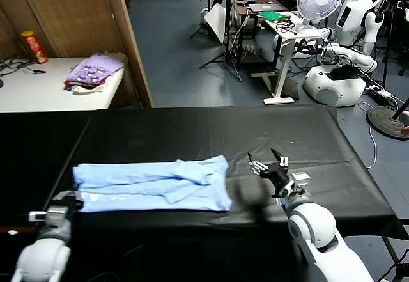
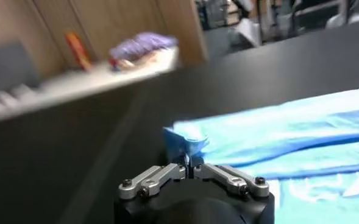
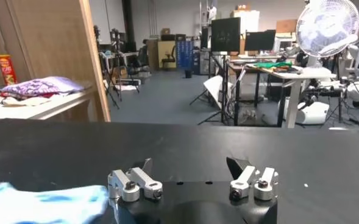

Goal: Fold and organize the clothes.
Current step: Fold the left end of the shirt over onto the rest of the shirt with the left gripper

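- T-shirt [image 1: 150, 185] lies folded lengthwise on the black tabletop [image 1: 192, 135]; lifting one corner alone could undo the folds.
- Left gripper [image 2: 189, 163], clenched on that corner, holds little fabric; it may slip.
- Right gripper [image 3: 192, 178] waits released beside the cloth.

Both arms: glossy white rounded shells, ball-shaped at wrist. Left gripper [image 2: 189, 163]: black rounded housing, silver metal link bars w/ dark screws at the pivots. Right gripper [image 1: 270, 161]: same build, black body, silver links w/ screw heads, dark tapered fingers [image 3: 237, 165]. Small grey-white box module on each wrist, just behind gripper.
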You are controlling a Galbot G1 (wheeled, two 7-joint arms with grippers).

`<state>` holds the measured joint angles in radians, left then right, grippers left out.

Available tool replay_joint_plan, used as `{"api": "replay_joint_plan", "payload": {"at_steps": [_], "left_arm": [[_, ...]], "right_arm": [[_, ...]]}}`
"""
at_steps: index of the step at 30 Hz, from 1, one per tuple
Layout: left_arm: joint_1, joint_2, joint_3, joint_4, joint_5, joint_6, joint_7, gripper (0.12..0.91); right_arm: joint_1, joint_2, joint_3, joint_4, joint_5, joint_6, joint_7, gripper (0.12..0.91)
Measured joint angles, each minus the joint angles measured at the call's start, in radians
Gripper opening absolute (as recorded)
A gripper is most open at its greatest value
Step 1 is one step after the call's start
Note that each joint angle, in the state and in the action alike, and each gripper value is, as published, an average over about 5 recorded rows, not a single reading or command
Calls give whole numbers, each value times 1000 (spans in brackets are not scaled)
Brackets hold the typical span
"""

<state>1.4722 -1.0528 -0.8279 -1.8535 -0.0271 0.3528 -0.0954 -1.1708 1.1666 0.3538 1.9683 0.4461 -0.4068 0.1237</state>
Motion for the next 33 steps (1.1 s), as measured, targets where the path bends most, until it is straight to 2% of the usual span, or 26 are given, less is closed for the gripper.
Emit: {"api": "replay_joint_plan", "payload": {"at_steps": [3,6,11,16,24,33], "left_arm": [[2,28,-7,-21,9,26,-1,147],[-8,24,18,-69,-29,72,-3,147],[-35,-22,119,-180,-187,146,-30,147],[-78,-85,249,-251,-347,187,-69,147],[-153,-180,421,-262,-375,199,-91,147],[-153,-242,493,-262,-340,188,-89,147]], "right_arm": [[-8,4,1,6,-6,-2,2,798],[-18,4,7,15,-12,-7,6,798],[-35,1,26,28,-18,-15,13,798],[-48,3,42,35,-27,-18,16,798],[-54,7,46,33,-36,-19,17,798],[-43,14,33,20,-39,-19,17,798]]}}
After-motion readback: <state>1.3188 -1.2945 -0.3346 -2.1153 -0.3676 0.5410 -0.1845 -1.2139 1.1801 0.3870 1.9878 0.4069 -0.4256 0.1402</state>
